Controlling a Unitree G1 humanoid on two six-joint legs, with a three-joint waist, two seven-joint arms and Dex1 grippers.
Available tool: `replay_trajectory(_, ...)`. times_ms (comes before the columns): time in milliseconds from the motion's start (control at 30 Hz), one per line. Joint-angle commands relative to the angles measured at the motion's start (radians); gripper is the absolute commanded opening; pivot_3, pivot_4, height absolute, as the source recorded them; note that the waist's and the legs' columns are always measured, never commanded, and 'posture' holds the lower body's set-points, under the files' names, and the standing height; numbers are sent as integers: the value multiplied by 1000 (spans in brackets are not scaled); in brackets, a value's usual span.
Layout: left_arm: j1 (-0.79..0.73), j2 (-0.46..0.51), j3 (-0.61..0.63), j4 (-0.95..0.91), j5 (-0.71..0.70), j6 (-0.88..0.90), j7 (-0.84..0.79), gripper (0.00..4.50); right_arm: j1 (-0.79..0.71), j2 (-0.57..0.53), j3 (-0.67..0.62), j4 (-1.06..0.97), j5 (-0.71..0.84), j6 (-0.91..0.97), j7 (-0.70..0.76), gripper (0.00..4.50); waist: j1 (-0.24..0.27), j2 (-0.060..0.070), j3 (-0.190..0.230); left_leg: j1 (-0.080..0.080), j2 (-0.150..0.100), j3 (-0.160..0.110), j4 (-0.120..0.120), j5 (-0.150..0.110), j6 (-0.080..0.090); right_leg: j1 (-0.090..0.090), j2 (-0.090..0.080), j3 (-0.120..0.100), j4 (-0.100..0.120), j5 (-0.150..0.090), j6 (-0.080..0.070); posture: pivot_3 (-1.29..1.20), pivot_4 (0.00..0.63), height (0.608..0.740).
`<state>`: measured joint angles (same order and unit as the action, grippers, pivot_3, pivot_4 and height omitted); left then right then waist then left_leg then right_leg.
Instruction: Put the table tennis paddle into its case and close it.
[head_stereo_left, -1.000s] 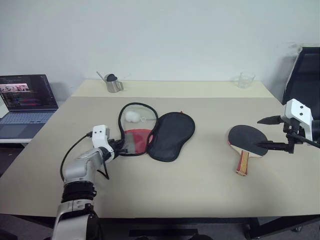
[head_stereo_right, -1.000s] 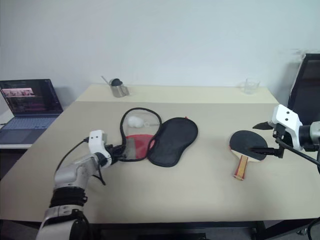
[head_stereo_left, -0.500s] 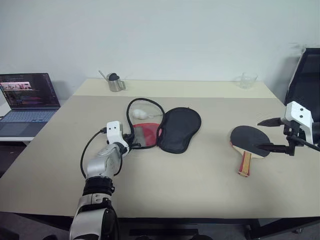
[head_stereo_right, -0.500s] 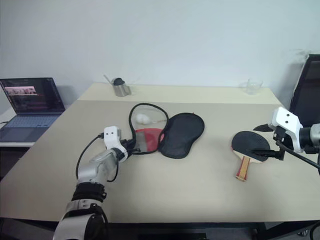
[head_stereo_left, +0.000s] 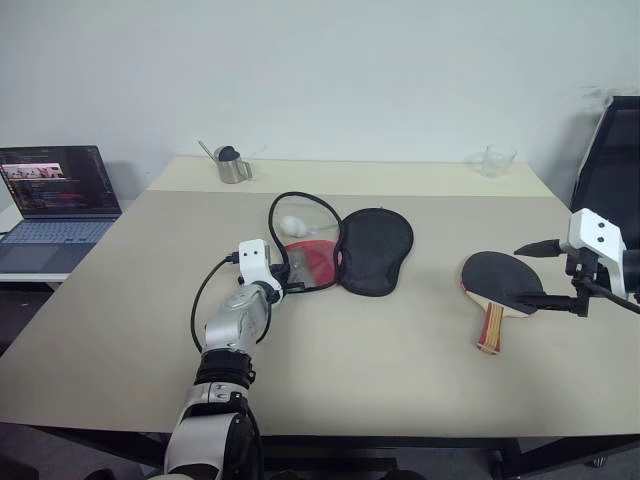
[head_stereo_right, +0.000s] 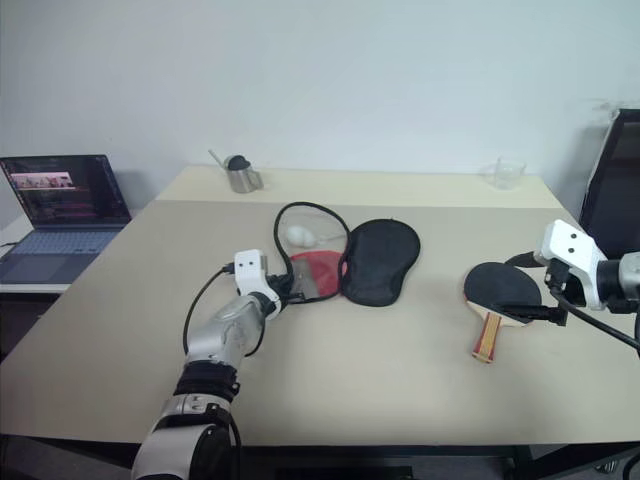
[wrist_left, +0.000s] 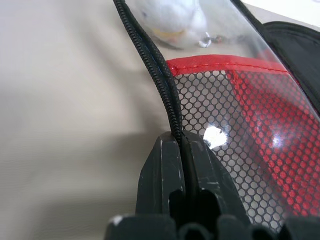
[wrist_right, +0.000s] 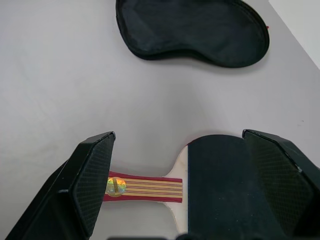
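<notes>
Black left fingers (wrist_left: 182, 165) pinching the zip edge of the open case (head_stereo_left: 345, 252) mid-surface, right fingers (wrist_right: 95, 172) spread wide above the table tennis paddle (head_stereo_left: 495, 285) near the right edge.

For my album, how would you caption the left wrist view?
Left gripper shut on the open case's black zip edge, red mesh lining alongside.

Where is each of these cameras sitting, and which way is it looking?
Left and right eye views: on the head, looking forward and down over the table; both arms show.
Left wrist view: along the left gripper, shut on the case at its zip edge.
Right wrist view: along the open right gripper, down at the table tennis paddle.
Shared: the case and paddle appear in head and wrist views.
</notes>
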<state>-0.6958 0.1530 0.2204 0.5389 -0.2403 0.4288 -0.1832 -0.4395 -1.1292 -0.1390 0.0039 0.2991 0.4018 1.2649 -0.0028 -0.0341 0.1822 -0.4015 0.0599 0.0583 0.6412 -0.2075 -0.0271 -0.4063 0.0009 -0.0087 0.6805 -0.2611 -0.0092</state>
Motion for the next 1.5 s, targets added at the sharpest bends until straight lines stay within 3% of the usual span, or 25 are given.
replay_trajectory(33,11,-3,-20,-58,4,0,1,30,10,-23,-52,-28,23,1,-2,4500,0,0,0,0,0,0,0,0,0,0,0,0,0,0,0,0,150,740)
replay_trajectory(200,34,-3,-43,-103,-5,42,-20,30,17,-22,-58,-36,33,10,-1,4500,0,0,0,0,0,0,0,0,0,0,0,0,0,0,0,0,150,740)
replay_trajectory(233,39,-2,-50,-116,-5,52,-26,236,16,-21,-58,-36,35,11,-1,4500,0,0,0,0,0,0,0,0,0,0,0,0,0,0,0,0,150,740)
replay_trajectory(333,50,3,-60,-153,-7,78,-37,1003,11,-19,-49,-36,38,11,-4,4500,0,0,0,0,0,0,0,0,0,0,0,0,0,0,0,0,150,740)
replay_trajectory(533,105,83,-145,-263,33,92,-130,3165,10,-14,-38,-34,42,8,-7,4500,-5,0,0,0,0,0,-1,0,0,0,1,1,0,0,0,0,150,740)
replay_trajectory(700,224,315,-260,-463,-6,161,-458,3165,24,-20,-24,-29,26,18,-17,4500,-13,0,0,1,0,0,-4,0,0,-1,2,1,-1,-1,-2,0,150,740)
replay_trajectory(800,255,446,-260,-456,-5,147,-575,3165,22,5,7,-31,0,37,-62,4500,-16,0,0,2,1,0,-6,0,0,-1,2,0,-1,-2,-4,0,150,740)
replay_trajectory(1033,312,626,-179,-559,-145,145,-840,3165,8,98,20,-41,-33,191,-258,4500,-24,0,0,1,3,-1,-10,0,0,-4,-1,1,-2,-3,-4,0,150,740)
replay_trajectory(1233,148,618,-72,-654,-385,245,-934,3165,0,155,15,-100,-45,508,-459,4500,-11,-1,1,-1,2,0,-11,0,0,-5,-2,-1,-2,-3,-3,0,150,740)
replay_trajectory(1400,-1,597,-130,-618,-372,203,-965,3165,-21,248,-61,-203,-47,809,-653,4500,-15,-1,1,0,2,0,-12,0,0,-5,-1,1,-2,-4,-3,0,150,740)
replay_trajectory(1500,-92,574,-159,-556,-348,163,-985,3165,-105,391,-177,-255,-78,1019,-806,4500,-25,-1,1,0,2,0,-11,0,0,-5,0,1,-2,-3,-3,0,150,740)
